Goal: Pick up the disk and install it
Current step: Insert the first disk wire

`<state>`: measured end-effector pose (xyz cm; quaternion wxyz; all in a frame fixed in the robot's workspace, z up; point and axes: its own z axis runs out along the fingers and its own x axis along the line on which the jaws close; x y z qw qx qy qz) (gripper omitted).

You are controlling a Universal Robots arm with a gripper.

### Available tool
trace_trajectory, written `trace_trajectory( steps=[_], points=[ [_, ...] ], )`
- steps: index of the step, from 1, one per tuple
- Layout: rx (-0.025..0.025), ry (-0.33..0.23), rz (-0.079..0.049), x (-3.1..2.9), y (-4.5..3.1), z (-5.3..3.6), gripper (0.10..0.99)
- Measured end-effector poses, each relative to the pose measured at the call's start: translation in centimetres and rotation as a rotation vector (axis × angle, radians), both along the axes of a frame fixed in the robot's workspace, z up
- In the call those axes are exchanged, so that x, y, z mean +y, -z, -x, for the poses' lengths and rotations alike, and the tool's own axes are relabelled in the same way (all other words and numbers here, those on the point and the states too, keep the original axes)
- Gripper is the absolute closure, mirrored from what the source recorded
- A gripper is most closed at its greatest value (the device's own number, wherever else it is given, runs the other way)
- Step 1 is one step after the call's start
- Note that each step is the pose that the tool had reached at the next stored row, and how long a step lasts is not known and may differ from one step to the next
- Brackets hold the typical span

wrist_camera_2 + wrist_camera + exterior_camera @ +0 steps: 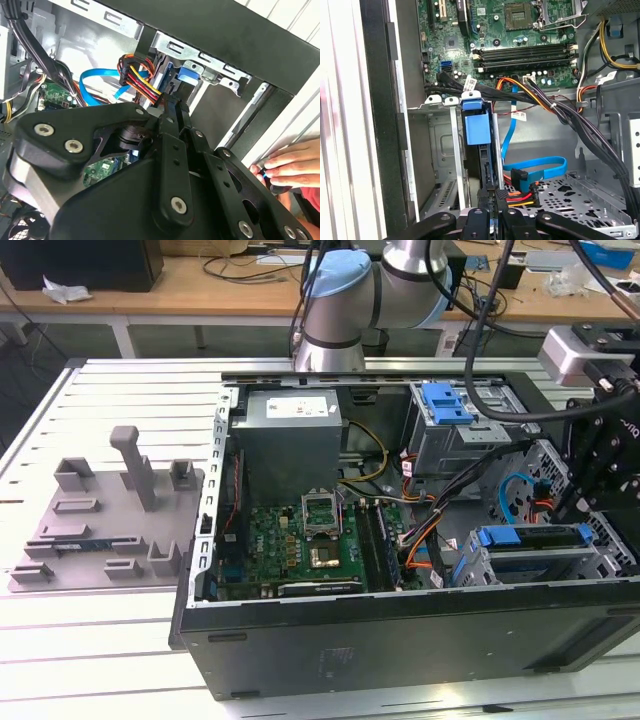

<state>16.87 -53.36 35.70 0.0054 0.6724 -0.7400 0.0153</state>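
Observation:
The disk [530,537] stands on edge in the drive cage [480,570] at the front corner of the open computer case, on the exterior view's right, with its blue bracket on top. In the first wrist view the disk [487,170] sits in the cage slot behind its blue bracket tab [476,129]. My gripper [578,510] is over the cage's end. In both wrist views my gripper [492,217] [175,107] has its black fingers close together on either side of the disk's [167,75] near edge, opening.
A second drive cage with a blue latch [445,402] stands behind. Red, yellow and black power cables [520,195] and a blue flat cable [535,165] run beside the slot. The grey power-supply box [290,435], motherboard [300,540] and fixture plate [100,520] lie toward the exterior view's left. A person's hand [292,165] rests outside the case wall.

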Motion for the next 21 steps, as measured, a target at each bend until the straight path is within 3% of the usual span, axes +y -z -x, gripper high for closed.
trace_trajectory(
  steps=[21],
  points=[
    [0.0000, 0.000, -0.004, -0.33, 0.16, 0.00, 0.922]
  ],
)
